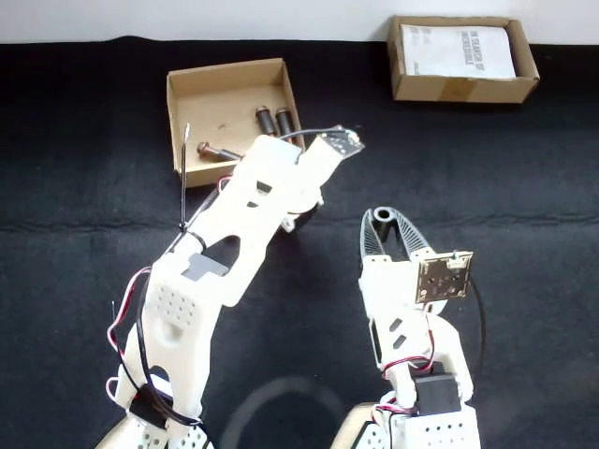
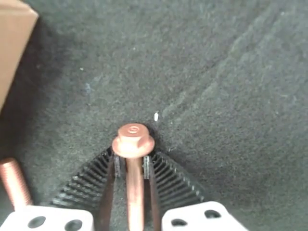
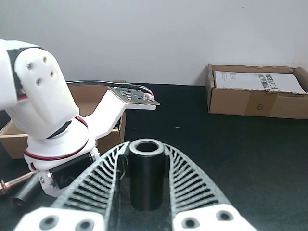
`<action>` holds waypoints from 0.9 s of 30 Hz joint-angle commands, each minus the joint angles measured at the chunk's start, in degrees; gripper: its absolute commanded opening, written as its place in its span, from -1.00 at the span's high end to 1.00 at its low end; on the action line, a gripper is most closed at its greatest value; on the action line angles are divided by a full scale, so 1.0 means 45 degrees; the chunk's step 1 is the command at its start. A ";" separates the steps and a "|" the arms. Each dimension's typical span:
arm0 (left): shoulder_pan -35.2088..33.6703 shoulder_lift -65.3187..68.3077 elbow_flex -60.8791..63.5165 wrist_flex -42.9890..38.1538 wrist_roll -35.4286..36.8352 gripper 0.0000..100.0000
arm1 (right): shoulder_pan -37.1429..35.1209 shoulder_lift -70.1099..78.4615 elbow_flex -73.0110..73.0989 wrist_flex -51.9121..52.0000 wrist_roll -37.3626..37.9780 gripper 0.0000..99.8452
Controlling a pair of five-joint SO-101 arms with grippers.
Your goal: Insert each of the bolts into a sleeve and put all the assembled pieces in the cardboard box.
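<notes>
My left gripper [image 2: 133, 156] is shut on a copper bolt [image 2: 134, 144], whose flanged head sticks out past the fingertips just above the black cloth. In the high view the left arm [image 1: 271, 187] stretches to just beside the open cardboard box [image 1: 201, 98]. That box holds two bolt-in-sleeve pieces [image 1: 274, 122] and one more bolt piece [image 1: 217, 151]. My right gripper [image 3: 146, 151] is shut on an upright black sleeve [image 3: 147, 175], open end up, also seen from above as the sleeve [image 1: 384, 217]. It stands to the right of the left gripper.
Another bolt's threaded end [image 2: 14, 183] lies close to the left gripper; the right wrist view shows that bolt [image 3: 12, 185] next to a dark sleeve [image 3: 26, 195]. A second cardboard box [image 1: 463, 86] with a printed sheet stands at the back right. Black cloth [image 1: 524, 234] covers the table.
</notes>
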 commanded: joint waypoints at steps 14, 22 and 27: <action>0.0107 -0.5832 -0.0166 -0.0391 0.5783 0.98 | -0.1866 -0.0244 0.1807 -0.0049 0.0117 0.98; 0.0107 -0.9700 0.0381 -0.0567 0.7600 0.98 | -0.1924 -0.0244 0.1807 -0.0049 0.0117 0.98; 0.0420 -1.3470 0.3585 -0.2598 0.7639 0.98 | -0.1924 -0.0244 0.1807 -0.0049 0.0098 0.98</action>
